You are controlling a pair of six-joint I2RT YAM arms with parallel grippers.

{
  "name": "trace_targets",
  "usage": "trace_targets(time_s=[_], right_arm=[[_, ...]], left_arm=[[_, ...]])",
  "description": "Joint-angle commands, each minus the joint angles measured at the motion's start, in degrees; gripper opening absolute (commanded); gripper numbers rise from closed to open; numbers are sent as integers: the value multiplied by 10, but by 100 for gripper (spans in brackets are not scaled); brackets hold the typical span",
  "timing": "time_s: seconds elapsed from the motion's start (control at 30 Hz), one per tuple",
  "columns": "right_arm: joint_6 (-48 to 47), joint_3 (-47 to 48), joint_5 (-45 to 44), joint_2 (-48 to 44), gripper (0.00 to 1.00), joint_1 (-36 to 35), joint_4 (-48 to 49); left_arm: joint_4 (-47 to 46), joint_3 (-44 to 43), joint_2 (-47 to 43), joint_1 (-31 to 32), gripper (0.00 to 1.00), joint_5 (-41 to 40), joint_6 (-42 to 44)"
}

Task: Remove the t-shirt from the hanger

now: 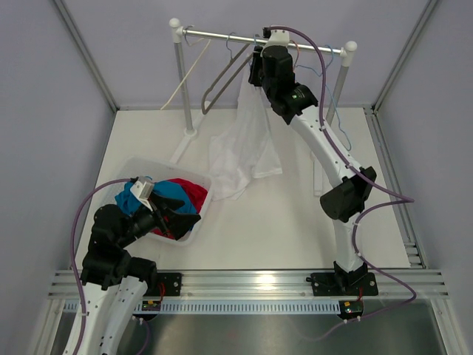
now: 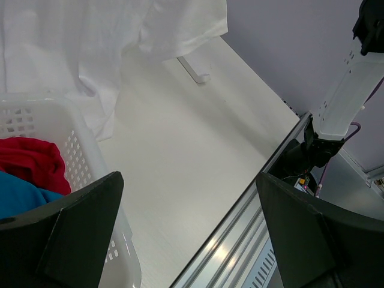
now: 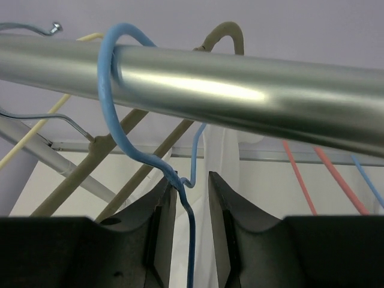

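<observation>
A white t-shirt (image 1: 247, 140) hangs from the rail (image 1: 222, 35), its hem lying on the table. It also shows in the left wrist view (image 2: 90, 36). My right gripper (image 1: 256, 70) is up at the rail (image 3: 240, 90). In its wrist view the gripper (image 3: 191, 186) is narrowly open around the neck of the blue wire hanger (image 3: 108, 90), which hooks over the rail. The wire touches the left finger, and white cloth (image 3: 216, 156) shows between the fingers. My left gripper (image 1: 174, 214) is wide open and empty (image 2: 189, 234) above the basket's right rim.
A white basket (image 1: 201, 183) with red and blue clothes stands at the near left (image 2: 84, 156). A beige hanger (image 1: 222, 81), a cream hanger (image 1: 185, 74) and thin wire hangers (image 1: 325, 81) also hang on the rail. The metal frame rail (image 1: 251, 281) runs along the near edge.
</observation>
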State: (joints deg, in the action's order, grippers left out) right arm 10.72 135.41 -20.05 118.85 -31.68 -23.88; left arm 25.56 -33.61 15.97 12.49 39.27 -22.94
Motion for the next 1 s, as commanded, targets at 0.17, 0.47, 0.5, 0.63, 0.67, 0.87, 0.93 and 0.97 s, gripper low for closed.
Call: trace_targets(time_s=[0.17, 0.47, 0.5, 0.63, 0.67, 0.87, 0.93, 0.97], right_arm=[[-10, 27, -3, 10, 18, -4, -5], [-17, 27, -10, -15, 0, -7, 52], [-23, 29, -16, -18, 0, -11, 64], [-63, 40, -39, -32, 0, -20, 74], [-69, 32, -48, -36, 0, -22, 74], [-98, -76, -72, -90, 0, -30, 103], [-94, -118, -75, -106, 0, -30, 113], [-93, -130, -78, -109, 0, -30, 115]], left_arm=[[-28, 0, 6, 3, 99, 20, -5], [-28, -1, 22, 3, 99, 13, -4], [-27, -1, 24, 3, 99, 12, -4], [-24, -5, 35, 3, 99, 13, -1], [-24, -6, 36, 3, 99, 14, -1], [-24, -20, 45, 3, 99, 23, -4], [-24, -30, 53, 3, 99, 27, -13], [-24, -35, 55, 3, 99, 28, -13]])
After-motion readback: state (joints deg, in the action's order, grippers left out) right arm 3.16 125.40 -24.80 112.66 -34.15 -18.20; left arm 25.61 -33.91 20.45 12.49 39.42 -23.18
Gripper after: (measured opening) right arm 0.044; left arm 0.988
